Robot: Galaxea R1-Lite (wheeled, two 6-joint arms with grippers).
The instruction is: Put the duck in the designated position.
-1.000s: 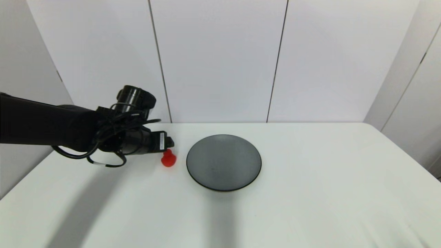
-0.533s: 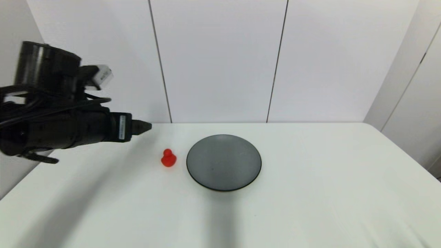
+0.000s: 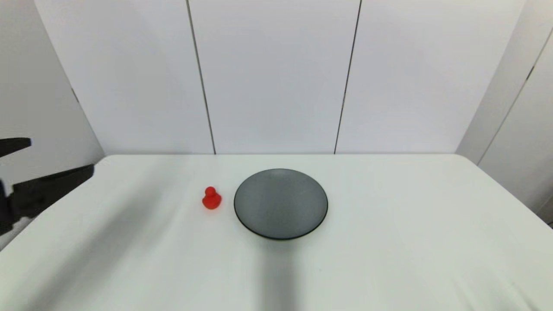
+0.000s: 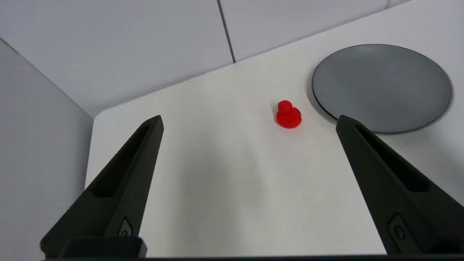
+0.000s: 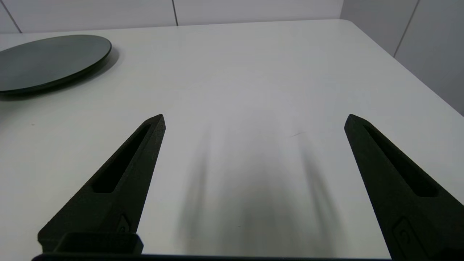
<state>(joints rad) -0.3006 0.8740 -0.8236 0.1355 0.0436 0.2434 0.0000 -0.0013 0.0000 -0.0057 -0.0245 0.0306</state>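
Duck (image 3: pixel 211 198) placed, left gripper (image 3: pixel 54 160) clear.
Left gripper, wide and empty, sits at the table's (image 3: pixel 389 259) 9 o'clock edge; duck stands upright just beside the plate's (image 3: pixel 281 233) 9 o'clock rim. Retreat high; right gripper (image 5: pixel 253 119) idles, wide.

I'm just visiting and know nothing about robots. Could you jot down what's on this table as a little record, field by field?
duck: small red toy duck, upright on the white table, free of any grip
plate: round dark grey plate, bare, beside the duck on the robot's right, not touching it
left pincer: open, at the table's left edge, far from the duck
right pincer: open, above bare tabletop, holding nothing
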